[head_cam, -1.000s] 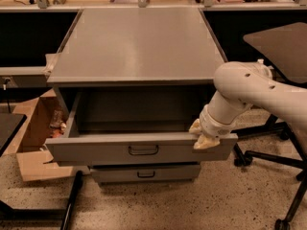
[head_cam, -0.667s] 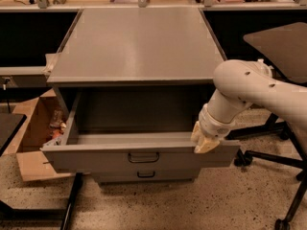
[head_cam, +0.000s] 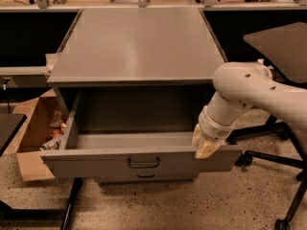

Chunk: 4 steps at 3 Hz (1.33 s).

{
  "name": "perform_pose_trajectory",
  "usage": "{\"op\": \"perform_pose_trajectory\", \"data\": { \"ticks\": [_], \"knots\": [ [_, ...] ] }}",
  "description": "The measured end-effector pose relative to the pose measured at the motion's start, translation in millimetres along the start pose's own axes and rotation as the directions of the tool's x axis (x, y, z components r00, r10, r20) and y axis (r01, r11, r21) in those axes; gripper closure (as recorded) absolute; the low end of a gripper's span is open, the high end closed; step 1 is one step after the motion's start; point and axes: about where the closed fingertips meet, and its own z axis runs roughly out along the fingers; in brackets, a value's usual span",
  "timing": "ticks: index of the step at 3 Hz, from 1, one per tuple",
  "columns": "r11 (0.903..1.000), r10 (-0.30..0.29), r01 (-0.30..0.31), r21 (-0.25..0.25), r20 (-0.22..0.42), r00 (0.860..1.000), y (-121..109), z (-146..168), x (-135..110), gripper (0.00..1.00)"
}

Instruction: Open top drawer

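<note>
The top drawer (head_cam: 96,163) is a wide grey metal front with a small dark loop handle (head_cam: 143,163) at its centre. It stands pulled far out of the grey cabinet (head_cam: 139,47), and its deep grey box shows empty inside. My gripper (head_cam: 205,144) hangs from the white arm (head_cam: 249,87) at the drawer's right end, resting on the top edge of the front. A lower drawer front (head_cam: 144,178) with a like handle peeks out beneath.
An open cardboard box (head_cam: 36,133) with clutter sits on the floor at the left. A dark office chair base (head_cam: 268,147) stands at the right, behind my arm. A black stand leg (head_cam: 72,200) lies at the lower left. Benches run along the back.
The top drawer has slid further out toward the camera and now hides more of the lower drawers. My gripper stayed nearly in place.
</note>
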Motion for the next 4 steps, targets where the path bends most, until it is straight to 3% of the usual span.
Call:
{"op": "perform_pose_trajectory", "data": {
  "ticks": [3,4],
  "knots": [
    [1.0000,0.000,0.000,0.000,0.000,1.000,0.0,0.1,0.0,0.04],
    [1.0000,0.000,0.000,0.000,0.000,1.000,0.0,0.1,0.0,0.00]
  ]
}}
